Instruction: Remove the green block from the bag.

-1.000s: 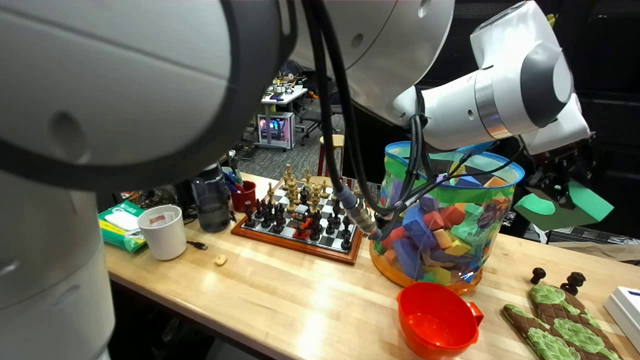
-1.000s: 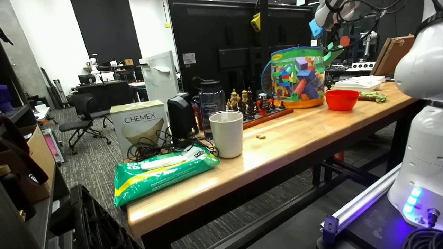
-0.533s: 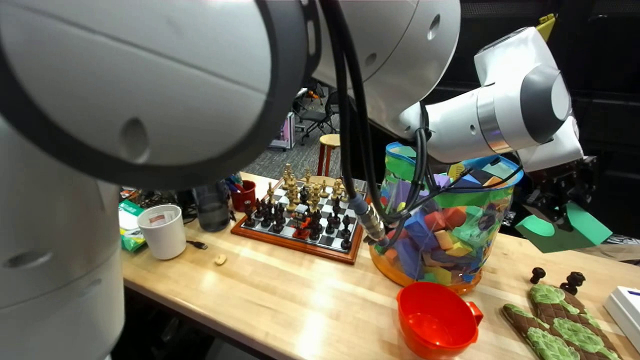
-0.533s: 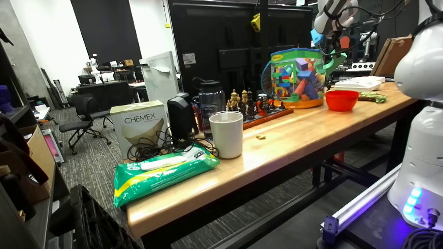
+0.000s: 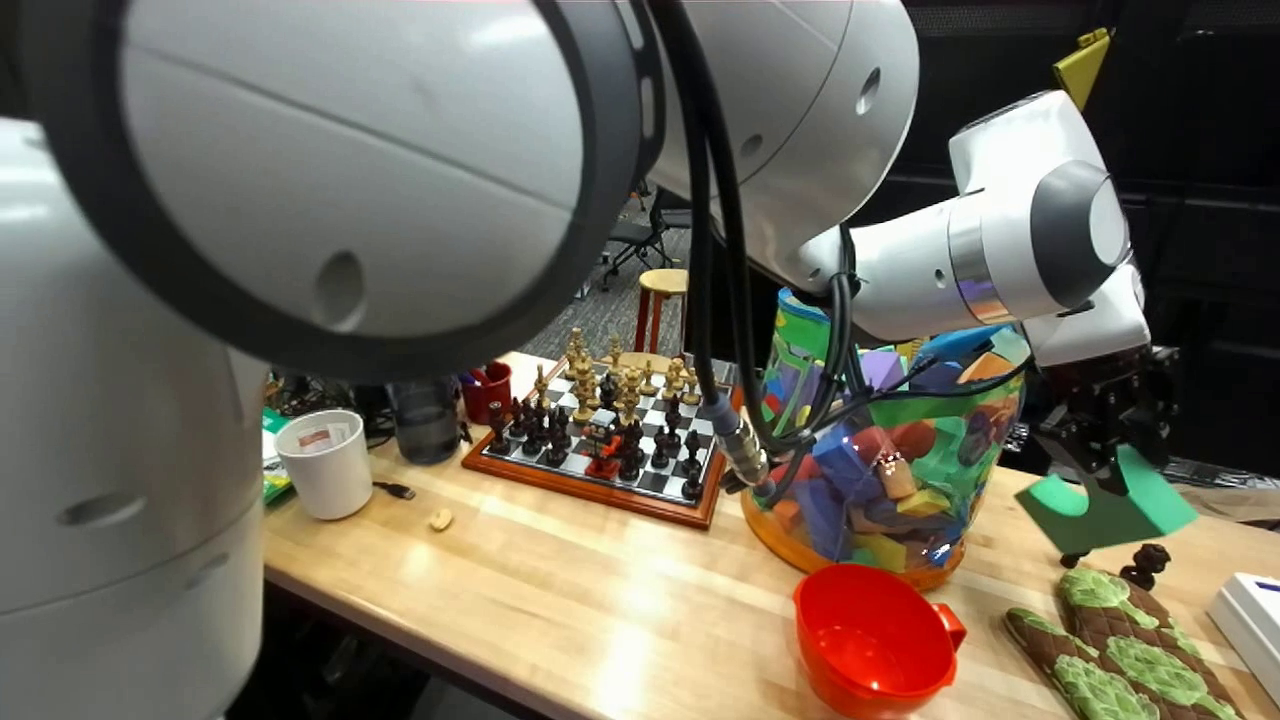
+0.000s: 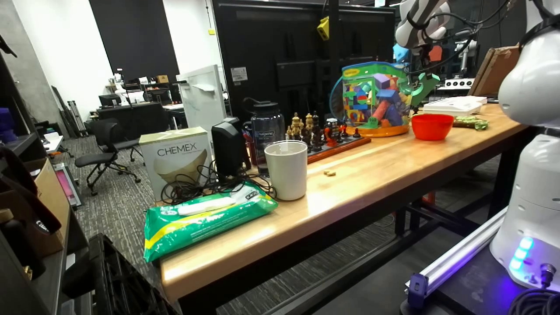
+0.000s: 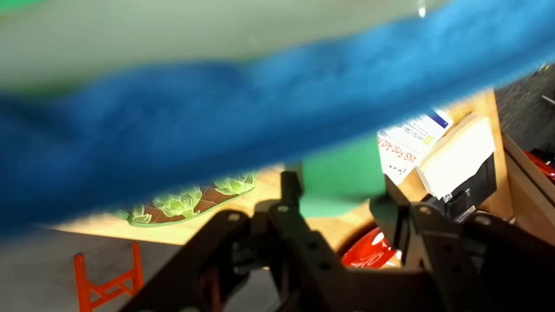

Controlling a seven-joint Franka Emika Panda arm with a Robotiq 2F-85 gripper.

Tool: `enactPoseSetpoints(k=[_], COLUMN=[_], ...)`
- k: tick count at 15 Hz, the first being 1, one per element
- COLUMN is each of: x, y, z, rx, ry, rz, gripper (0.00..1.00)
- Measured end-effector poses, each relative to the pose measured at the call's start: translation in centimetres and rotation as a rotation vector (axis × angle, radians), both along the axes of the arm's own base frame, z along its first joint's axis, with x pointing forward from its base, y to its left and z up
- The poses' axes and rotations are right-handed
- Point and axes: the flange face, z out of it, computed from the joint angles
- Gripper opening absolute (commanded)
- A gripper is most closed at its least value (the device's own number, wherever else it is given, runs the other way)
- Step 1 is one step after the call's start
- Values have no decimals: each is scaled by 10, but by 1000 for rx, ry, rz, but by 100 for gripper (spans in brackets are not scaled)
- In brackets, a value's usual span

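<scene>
The green block [image 5: 1105, 525], a flat mint-green foam piece with a curved notch, hangs in the air outside the bag [image 5: 801, 335]. My gripper [image 7: 340, 187] is shut on it, with a finger at either side of the foam in the wrist view. In an exterior view the block [image 6: 425, 89] is beside the clear bag [image 6: 376, 69], partly seen through its edge. The bag's blue rim [image 7: 260, 117] crosses the wrist view close to the camera and hides the block's far part. Whether block and bag touch, I cannot tell.
On the table below are a brown-and-green mitt [image 5: 1140, 645], dark chess pieces [image 5: 1146, 567] and a white box [image 5: 1250, 630]. A red bowl [image 5: 875, 640] stands before the bag. The chessboard [image 5: 600, 455] lies on the bag's far side from the block.
My gripper has come down with the green block, drifting slightly toward the bag. The block now partly covers a dark chess piece in an exterior view. The bag's rim looks pressed or shifted slightly.
</scene>
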Motion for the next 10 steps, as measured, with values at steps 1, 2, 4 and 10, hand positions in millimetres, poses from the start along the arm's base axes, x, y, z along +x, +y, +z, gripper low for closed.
enactPoseSetpoints(k=[1, 2, 4, 10], x=[0, 1, 2, 6], y=[0, 0, 0, 1], z=[-1, -1, 1, 10], rx=[1, 1, -1, -11], ry=[2, 3, 4, -5], rz=[-1, -1, -1, 3], gripper=[84, 92, 99, 100])
